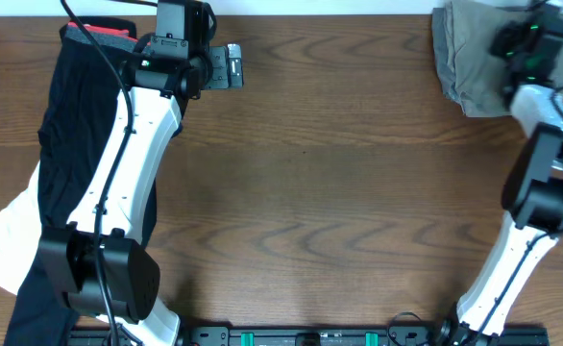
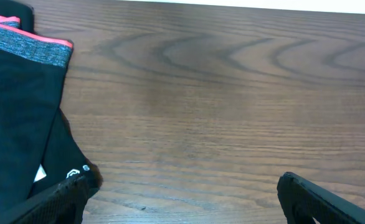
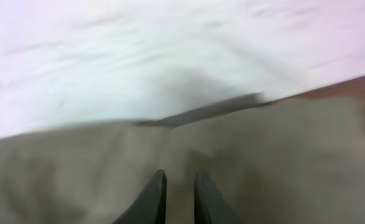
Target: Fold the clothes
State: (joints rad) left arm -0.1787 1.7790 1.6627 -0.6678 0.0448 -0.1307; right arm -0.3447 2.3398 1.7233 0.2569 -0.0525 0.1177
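Overhead top-down; wrist views low, close

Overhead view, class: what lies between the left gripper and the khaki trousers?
Bare wooden table only, between left gripper and khaki trousers; the overhead view shows it.

The view is blurred. Pale khaki cloth [image 3: 282, 155] fills the lower half, its upper edge marked by a dark shadowed line. Above it lies a white surface [image 3: 139, 56], with a sliver of brown table [image 3: 357, 84] at the right. The right gripper [image 3: 178, 177] points into the cloth, its dark fingers [image 3: 152, 196] nearly together (whether they pinch fabric cannot be told).
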